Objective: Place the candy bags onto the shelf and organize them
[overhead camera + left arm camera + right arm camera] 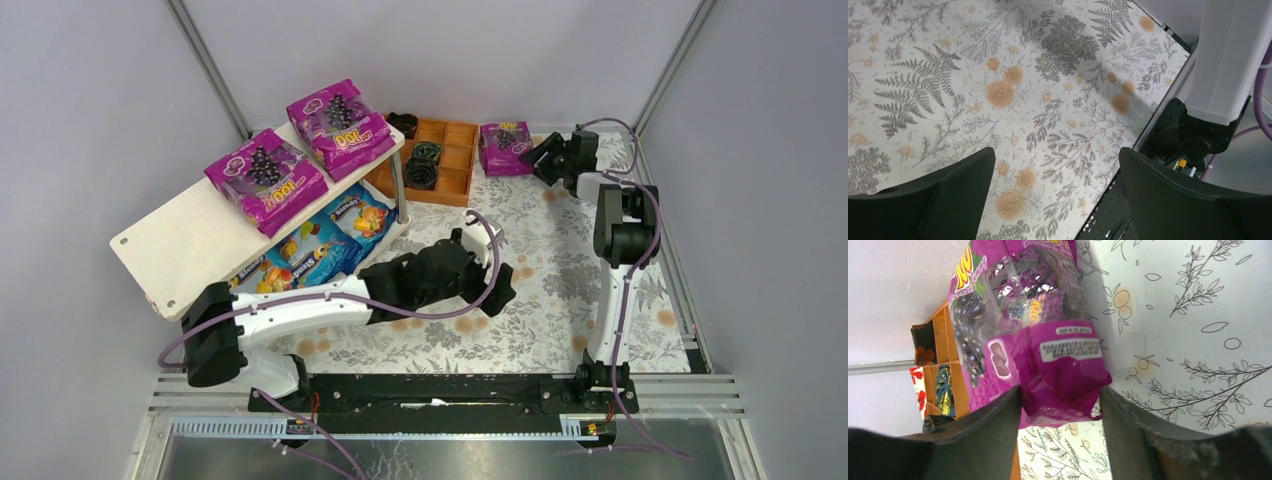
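The pale two-tier shelf (170,235) stands at the left. Two magenta grape candy bags (265,180) (338,125) lie on its top board. Three blue fruit candy bags (300,260) (362,215) lie on the lower tier. A third magenta bag (504,146) lies on the floral cloth at the back. My right gripper (540,158) is at its right edge. In the right wrist view the gripper (1062,400) pinches the crumpled end of this bag (1038,315), with both fingers touching it. My left gripper (500,290) is open and empty over the cloth, as the left wrist view (1058,165) shows.
A small orange-brown compartment tray (455,160) holding black coiled rings (423,165) sits between the shelf and the third bag; it also shows in the right wrist view (940,335). The right arm's base (1193,140) and the black rail lie near the left gripper.
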Tool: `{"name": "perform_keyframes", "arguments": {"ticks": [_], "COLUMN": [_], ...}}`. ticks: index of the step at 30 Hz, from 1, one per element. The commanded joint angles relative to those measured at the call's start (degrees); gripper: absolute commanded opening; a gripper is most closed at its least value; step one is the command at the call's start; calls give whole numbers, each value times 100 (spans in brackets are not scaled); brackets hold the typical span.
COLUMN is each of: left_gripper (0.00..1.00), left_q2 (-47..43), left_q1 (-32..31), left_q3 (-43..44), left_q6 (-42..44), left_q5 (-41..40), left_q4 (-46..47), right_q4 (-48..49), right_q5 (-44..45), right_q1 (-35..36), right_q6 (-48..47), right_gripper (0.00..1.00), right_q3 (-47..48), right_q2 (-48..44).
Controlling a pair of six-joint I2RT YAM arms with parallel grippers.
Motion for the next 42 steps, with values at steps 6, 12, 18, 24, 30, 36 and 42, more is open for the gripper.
{"name": "perform_keyframes", "arguments": {"ticks": [6,12,18,24,30,36,42], "left_gripper": [99,99,99,99,99,99,99], "left_q2": [-1002,-1289,-1634,-1988,-2451,-3160,-3616], "left_q1": [-7,-4,-4,-5,-5,-4,-5], "left_q3": [-537,-636,-990,-1510,-1629,-1713,-2127], "left_q6": [-761,-1033,-1266,-1475,-1177,-1099,-1302], "left_q5": [-13,44,340,446,83,-332,-497], "left_q4": [154,-91,216,593,210,-287,-311], "right_q4": [285,901,1503,1315,1982,1011,-1880], "right_q5": [-596,-872,-977,-628,-337,-756,1181], "right_q1": [-64,-55,-40,381,2293,3117,2883], "right_q6": [108,427,698,779,1671,1141,-759], "right_gripper": [42,33,28,28,57,100,100], "right_q3": [-369,-1602,-3480,-5255,-6294,-5955,-5172], "right_q2": [-143,-796,-1909,-3329,-4241,-5302,-6803]}}
